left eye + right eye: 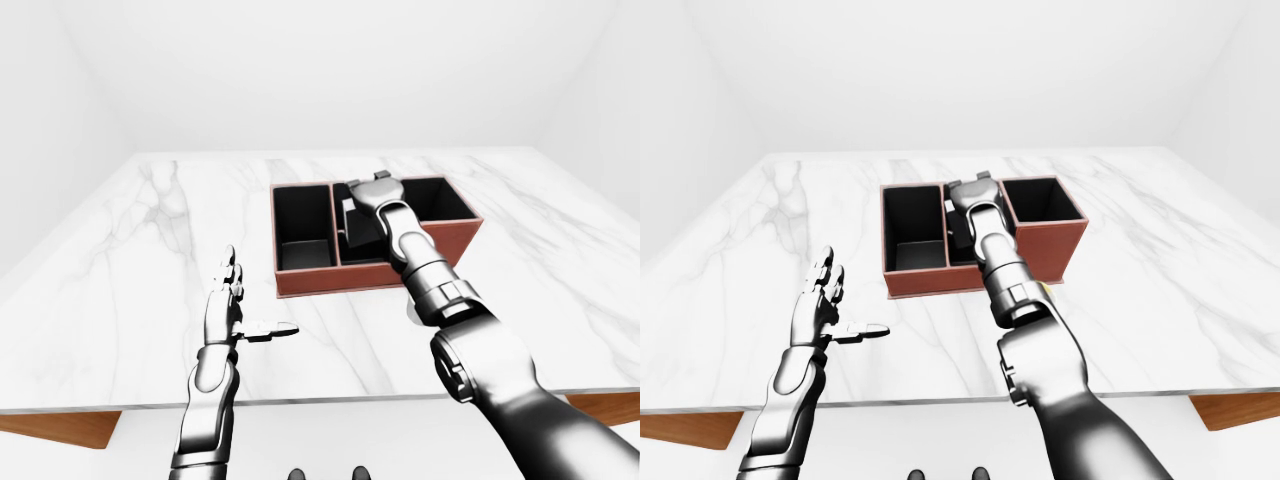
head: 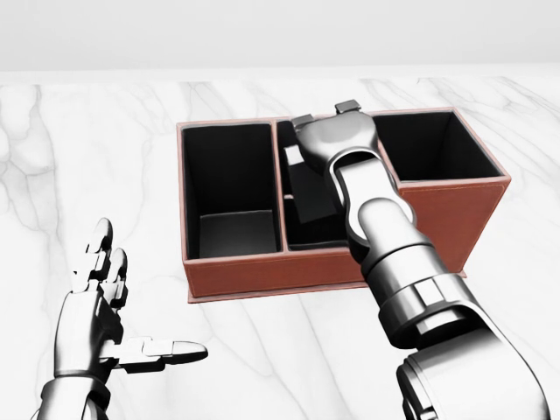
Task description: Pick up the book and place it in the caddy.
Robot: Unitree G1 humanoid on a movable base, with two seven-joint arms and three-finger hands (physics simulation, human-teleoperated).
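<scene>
The left hand [image 2: 98, 306] hovers near over the marble worktop [image 2: 105, 157], fingers [image 2: 162, 350] spread and holding nothing. Farther off, the right hand [image 2: 337, 131] reaches into the middle compartment of the brown caddy [image 2: 262, 276], gripping a dark book [image 2: 308, 188] that stands tilted inside.
</scene>
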